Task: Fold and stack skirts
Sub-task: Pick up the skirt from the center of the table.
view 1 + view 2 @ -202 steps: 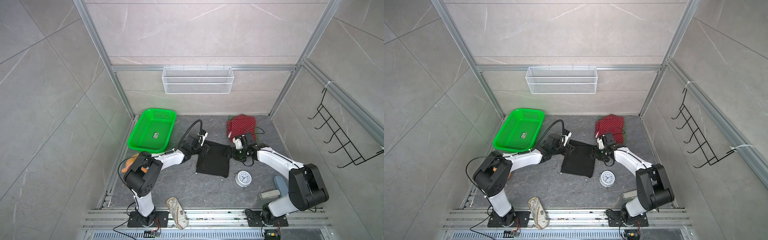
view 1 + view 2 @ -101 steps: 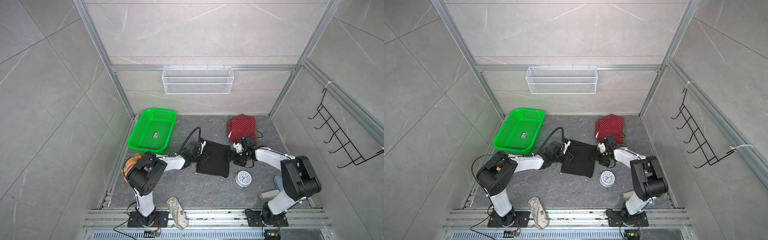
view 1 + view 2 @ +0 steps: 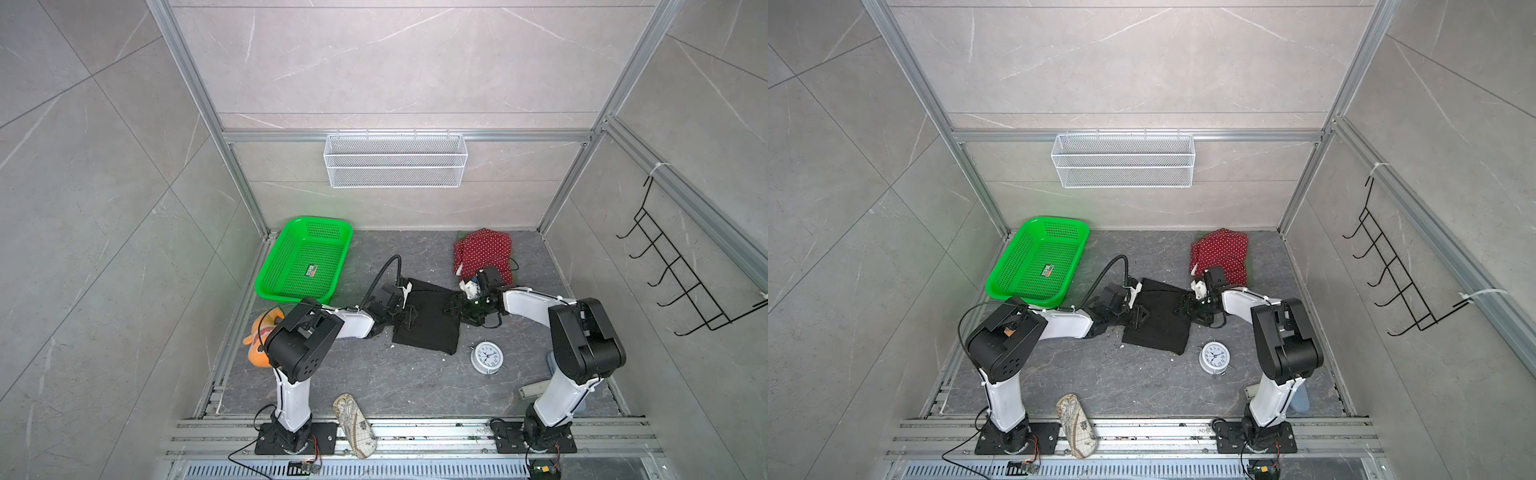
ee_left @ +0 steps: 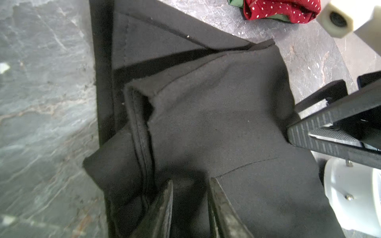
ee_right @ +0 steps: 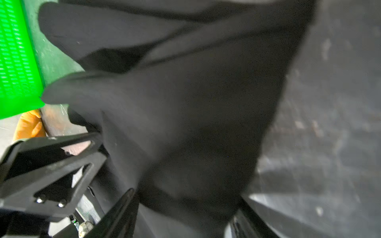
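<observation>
**Black skirt flanked by both grippers**

On the grey table [image 3: 374, 382] the black skirt [image 3: 430, 328] lay mid-table. It was roughly square, its slightly longer axis running far to near, and its upper layer was rumpled. The red polka-dot skirt [image 3: 484, 253] sat behind it with dark green cloth [image 4: 235, 2] showing beneath. Both arms were equally near: the left gripper [image 3: 409, 318] at the skirt's left edge, the right gripper [image 3: 459, 309] at its right. The right jaws stood wide with cloth between them. The left fingers [image 4: 166, 202] were narrowly parted over cloth, and whether they pinched it could not be told.
</observation>
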Motion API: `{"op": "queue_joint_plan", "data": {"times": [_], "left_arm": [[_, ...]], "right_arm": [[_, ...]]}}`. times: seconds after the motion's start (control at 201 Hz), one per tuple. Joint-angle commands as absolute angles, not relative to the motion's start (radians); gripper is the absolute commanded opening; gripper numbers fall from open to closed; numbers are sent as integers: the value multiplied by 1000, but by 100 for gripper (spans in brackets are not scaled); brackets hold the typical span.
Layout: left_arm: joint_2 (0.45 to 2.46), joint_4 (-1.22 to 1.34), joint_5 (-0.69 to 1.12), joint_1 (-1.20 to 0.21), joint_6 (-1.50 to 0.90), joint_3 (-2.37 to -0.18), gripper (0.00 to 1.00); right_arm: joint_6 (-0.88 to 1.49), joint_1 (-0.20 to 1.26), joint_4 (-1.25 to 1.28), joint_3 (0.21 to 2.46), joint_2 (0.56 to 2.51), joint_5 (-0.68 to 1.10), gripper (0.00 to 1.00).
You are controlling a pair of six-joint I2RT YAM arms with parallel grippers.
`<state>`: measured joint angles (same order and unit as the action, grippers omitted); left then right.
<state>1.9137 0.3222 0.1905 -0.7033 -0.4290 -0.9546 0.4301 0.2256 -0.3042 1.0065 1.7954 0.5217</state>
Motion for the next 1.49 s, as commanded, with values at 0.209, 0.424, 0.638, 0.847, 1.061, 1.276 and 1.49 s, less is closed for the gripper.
{"op": "queue_joint_plan", "data": {"times": [0.209, 0.424, 0.638, 0.847, 1.061, 1.276, 1.49], "left_arm": [[1979, 252, 176, -701, -446, -1047, 31], [1971, 255, 155, -700, -450, -1020, 30], [1975, 275, 153, -699, -463, -985, 30], [1985, 302, 159, -699, -480, -964, 30], [2000, 305, 166, -700, -480, -962, 30], [2009, 311, 175, -700, -483, -961, 29], [2005, 309, 175, -700, -479, -955, 29]], "right_arm": [[436, 225, -248, 1111, 1894, 522, 72], [425, 192, -230, 1061, 1872, 506, 75], [427, 166, -225, 1016, 1861, 543, 73], [458, 183, -158, 973, 1899, 599, 70], [483, 245, -101, 973, 1938, 629, 68], [508, 286, -57, 1009, 1987, 624, 63], [545, 290, 10, 1021, 2009, 645, 50]]}}
